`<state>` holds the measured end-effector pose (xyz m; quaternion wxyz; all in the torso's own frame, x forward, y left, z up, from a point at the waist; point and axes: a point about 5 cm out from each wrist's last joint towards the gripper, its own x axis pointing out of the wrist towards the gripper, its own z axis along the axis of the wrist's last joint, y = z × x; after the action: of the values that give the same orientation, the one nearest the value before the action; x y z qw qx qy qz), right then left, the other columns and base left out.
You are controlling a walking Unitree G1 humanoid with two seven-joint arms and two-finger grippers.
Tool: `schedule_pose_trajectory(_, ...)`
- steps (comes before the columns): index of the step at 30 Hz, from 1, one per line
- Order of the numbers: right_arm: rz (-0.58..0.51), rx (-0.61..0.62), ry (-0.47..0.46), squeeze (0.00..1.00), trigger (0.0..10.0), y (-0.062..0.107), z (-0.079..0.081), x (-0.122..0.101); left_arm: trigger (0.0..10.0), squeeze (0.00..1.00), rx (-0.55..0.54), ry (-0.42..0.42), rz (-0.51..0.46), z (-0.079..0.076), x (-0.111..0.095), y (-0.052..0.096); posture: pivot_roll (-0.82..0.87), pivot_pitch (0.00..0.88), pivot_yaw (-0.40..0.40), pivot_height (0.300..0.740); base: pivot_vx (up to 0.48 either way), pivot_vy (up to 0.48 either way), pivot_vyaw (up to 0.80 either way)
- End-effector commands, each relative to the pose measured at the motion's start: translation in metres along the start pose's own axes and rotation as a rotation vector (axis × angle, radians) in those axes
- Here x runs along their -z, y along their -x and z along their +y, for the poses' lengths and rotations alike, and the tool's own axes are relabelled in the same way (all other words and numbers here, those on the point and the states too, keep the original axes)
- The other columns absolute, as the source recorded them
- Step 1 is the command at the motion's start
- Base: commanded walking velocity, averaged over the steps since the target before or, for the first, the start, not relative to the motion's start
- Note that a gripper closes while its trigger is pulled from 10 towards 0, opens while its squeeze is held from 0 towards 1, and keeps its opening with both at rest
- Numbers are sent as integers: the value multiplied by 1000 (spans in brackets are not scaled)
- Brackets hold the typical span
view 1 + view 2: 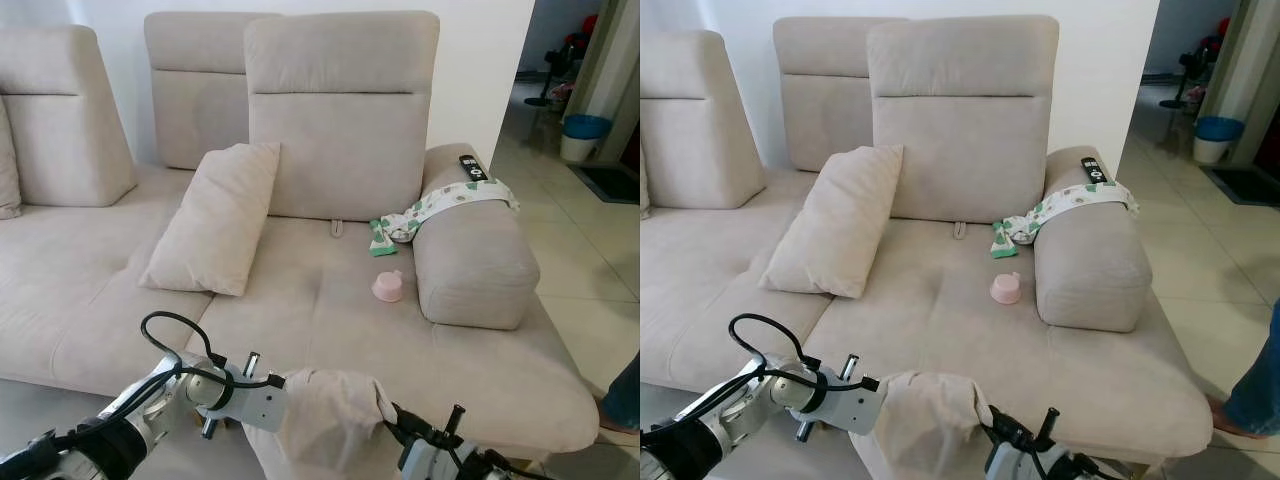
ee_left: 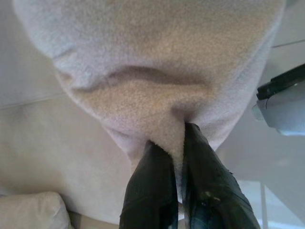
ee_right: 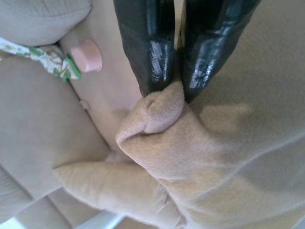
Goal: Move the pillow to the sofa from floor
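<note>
Both claws, left claw [image 2: 178,143] and right claw [image 3: 174,90], pinch the pillow [image 1: 330,415] at the sofa's [image 1: 330,310] front edge; next, lift it onto the seat.

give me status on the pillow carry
Left gripper and right gripper both shut on the pillow. Pillow held at the sofa front edge. Pink cup on the seat beyond.

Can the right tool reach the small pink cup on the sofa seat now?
Probably not now: the right tool is shut on the pillow, held together with the left tool. The path over the seat to the pink cup looks open otherwise.
</note>
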<state>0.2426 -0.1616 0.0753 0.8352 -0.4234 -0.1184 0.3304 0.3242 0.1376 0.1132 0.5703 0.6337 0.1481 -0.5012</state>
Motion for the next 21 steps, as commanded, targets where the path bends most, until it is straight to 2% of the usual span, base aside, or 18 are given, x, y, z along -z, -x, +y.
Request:
schedule_pose_trajectory(1, -96, 45, 7, 0, 10000, -8, -9, -17, 10000, 0, 9, -24, 0, -2, -4, 1, 43, 0, 25, 561, 0, 0, 0)
schedule_pose_trajectory(4, -98, 46, 8, 0, 10000, -8, -9, -17, 10000, 0, 8, -27, 2, -1, -4, 2, 43, 0, 25, 566, 0, 0, 0)
schedule_pose_trajectory(10, -125, 68, 7, 0, 10000, -10, -15, -22, 10000, 0, 31, -66, 37, 5, 0, 14, 45, 0, 14, 591, 0, 0, 0)
schedule_pose_trajectory(15, -149, 100, 3, 0, 10000, -12, -24, -27, 10000, 0, 6, -87, 64, 16, 2, 23, 41, 0, 14, 621, 0, 0, 0)
schedule_pose_trajectory(21, -158, 111, 2, 0, 10000, -13, -25, -30, 10000, 0, -11, -98, 73, 24, 2, 26, 31, 0, 15, 646, 0, 0, 0)
